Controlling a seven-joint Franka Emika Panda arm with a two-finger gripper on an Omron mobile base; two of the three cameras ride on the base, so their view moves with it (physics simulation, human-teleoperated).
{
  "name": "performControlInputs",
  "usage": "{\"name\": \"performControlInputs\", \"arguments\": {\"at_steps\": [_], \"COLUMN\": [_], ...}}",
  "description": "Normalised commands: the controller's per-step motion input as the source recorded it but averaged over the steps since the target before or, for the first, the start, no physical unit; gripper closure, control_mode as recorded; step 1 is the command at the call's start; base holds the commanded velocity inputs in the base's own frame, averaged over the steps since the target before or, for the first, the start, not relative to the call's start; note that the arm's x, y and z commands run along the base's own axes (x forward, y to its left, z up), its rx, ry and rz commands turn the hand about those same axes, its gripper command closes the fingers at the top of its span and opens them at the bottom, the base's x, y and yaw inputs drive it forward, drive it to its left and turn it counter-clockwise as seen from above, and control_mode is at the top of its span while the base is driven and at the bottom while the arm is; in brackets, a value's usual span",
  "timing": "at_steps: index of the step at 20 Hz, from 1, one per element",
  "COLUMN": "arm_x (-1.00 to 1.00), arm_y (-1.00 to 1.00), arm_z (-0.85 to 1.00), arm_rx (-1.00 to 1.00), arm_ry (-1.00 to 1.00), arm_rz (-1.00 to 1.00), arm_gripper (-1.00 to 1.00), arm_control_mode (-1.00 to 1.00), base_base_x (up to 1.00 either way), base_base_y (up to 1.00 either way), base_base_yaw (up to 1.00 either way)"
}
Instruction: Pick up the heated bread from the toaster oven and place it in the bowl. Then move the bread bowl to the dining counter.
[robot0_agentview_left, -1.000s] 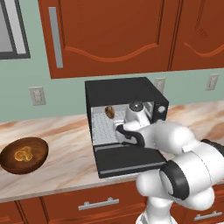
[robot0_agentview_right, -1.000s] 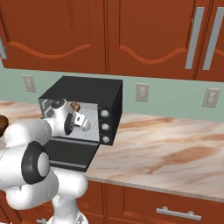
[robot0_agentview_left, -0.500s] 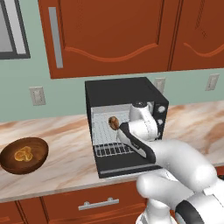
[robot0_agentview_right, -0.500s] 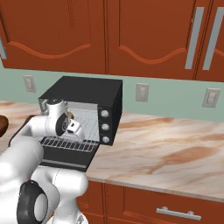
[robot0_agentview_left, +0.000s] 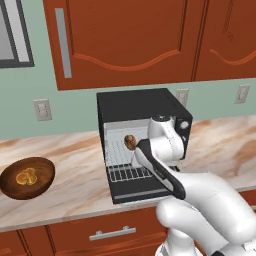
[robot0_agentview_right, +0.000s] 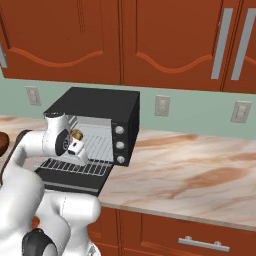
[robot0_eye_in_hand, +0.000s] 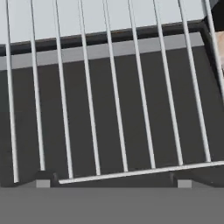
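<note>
The gripper (robot0_agentview_right: 78, 148) is spread wide over the wire rack (robot0_eye_in_hand: 113, 87), holding nothing. The heated bread (robot0_agentview_left: 129, 142) sits inside the toaster oven (robot0_agentview_left: 135, 107) (door down). The bowl (robot0_agentview_left: 26, 177) waits at nine o'clock.

My arm (robot0_agentview_left: 200, 200) is glossy white, with bulbous rounded links, dark joint bands, and a grey-faced wrist.

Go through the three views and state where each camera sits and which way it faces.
Left base view: behind the arm's left, facing the toaster oven, bread and bowl; arm rises lower right.
Right base view: behind its right, same oven and bread; arm lower left.
Hand view: on the hand, looking down at the wire rack; gripper tips at the bottom.
Both base views share oven, bread, counter.
</note>
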Motion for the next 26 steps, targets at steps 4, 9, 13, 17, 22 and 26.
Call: {"name": "performControlInputs", "arguments": {"at_steps": [4, 9, 13, 17, 22, 26], "arm_x": [-0.08, 0.48, 0.58, 0.55, 0.57, 0.70], "arm_y": [0.61, 0.05, 0.00, 0.00, 0.03, 0.10], "arm_z": [0.85, 0.15, 0.31, 0.14, 0.00, 0.00], "arm_rx": [-0.06, -0.04, 0.00, -0.02, 0.00, 0.00], "arm_ry": [-0.46, -0.28, -0.16, 0.00, 0.00, 0.00], "arm_rz": [0.00, 0.00, 0.00, 0.06, 0.07, 0.05], "arm_gripper": [-1.00, -1.00, -1.00, -1.00, -1.00, -1.00], "arm_control_mode": [-1.00, -1.00, -1.00, -1.00, -1.00, -1.00], "base_base_x": [0.00, 0.00, 0.00, 0.00, 0.00, 0.00], "base_base_y": [0.00, 0.00, 0.00, 0.00, 0.00, 0.00], "base_base_yaw": [0.00, 0.00, 0.00, 0.00, 0.00, 0.00]}}
